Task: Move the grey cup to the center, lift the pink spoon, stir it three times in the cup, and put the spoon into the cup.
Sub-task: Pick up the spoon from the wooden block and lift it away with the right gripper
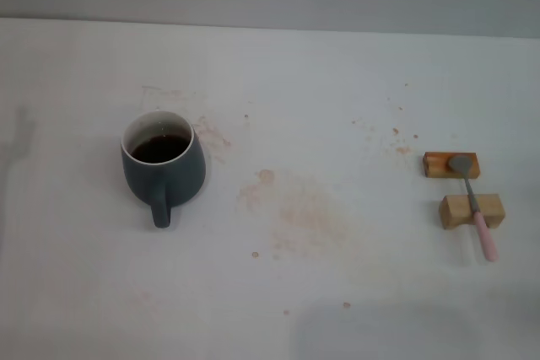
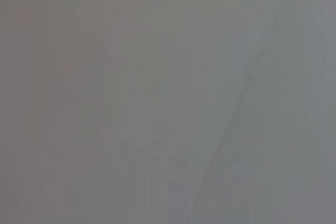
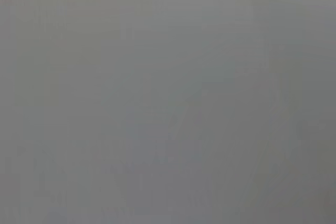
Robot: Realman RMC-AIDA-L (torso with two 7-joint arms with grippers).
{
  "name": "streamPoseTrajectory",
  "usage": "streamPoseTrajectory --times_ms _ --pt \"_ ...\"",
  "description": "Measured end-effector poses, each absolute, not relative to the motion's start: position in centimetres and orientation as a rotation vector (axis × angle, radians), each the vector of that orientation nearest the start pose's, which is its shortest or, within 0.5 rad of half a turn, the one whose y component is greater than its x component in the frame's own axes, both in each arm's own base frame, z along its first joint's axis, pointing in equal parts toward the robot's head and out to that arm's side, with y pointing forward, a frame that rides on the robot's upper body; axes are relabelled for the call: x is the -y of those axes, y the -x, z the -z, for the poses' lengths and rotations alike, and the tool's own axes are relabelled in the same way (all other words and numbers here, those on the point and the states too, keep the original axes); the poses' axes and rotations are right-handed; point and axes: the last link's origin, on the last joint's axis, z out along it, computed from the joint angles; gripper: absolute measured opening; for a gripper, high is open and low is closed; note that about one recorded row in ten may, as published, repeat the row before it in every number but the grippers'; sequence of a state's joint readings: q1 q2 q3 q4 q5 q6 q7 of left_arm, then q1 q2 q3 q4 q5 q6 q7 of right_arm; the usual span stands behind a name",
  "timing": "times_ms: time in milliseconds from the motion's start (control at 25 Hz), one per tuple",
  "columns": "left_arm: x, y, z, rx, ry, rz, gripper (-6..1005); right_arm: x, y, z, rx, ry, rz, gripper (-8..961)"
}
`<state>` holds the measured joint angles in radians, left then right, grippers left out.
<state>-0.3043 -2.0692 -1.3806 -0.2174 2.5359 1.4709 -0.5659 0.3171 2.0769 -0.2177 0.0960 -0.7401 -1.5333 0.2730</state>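
Note:
The grey cup (image 1: 163, 165) stands upright on the left part of the white table (image 1: 321, 107), its handle turned toward the near edge and dark liquid inside. Far to the right, the pink spoon (image 1: 473, 201) lies across two small wooden blocks (image 1: 471, 210), its metal bowl on the far block and its pink handle pointing toward the near edge. Neither gripper appears in the head view. Both wrist views show only a plain grey surface.
Brownish stains (image 1: 299, 212) mark the table's middle, with smaller specks toward the back right. The table's far edge (image 1: 270, 29) meets a grey wall.

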Motion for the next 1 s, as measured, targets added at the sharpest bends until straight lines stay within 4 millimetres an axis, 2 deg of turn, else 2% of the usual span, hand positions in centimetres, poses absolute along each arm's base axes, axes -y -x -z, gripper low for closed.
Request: streamPoseTrajectory --times_ms 1000 --pt "-29.2 34.4 -5.9 0.631 1.141 1.197 830 -26.1 -39.2 -5.5 -0.635 1.012 -0.77 502"
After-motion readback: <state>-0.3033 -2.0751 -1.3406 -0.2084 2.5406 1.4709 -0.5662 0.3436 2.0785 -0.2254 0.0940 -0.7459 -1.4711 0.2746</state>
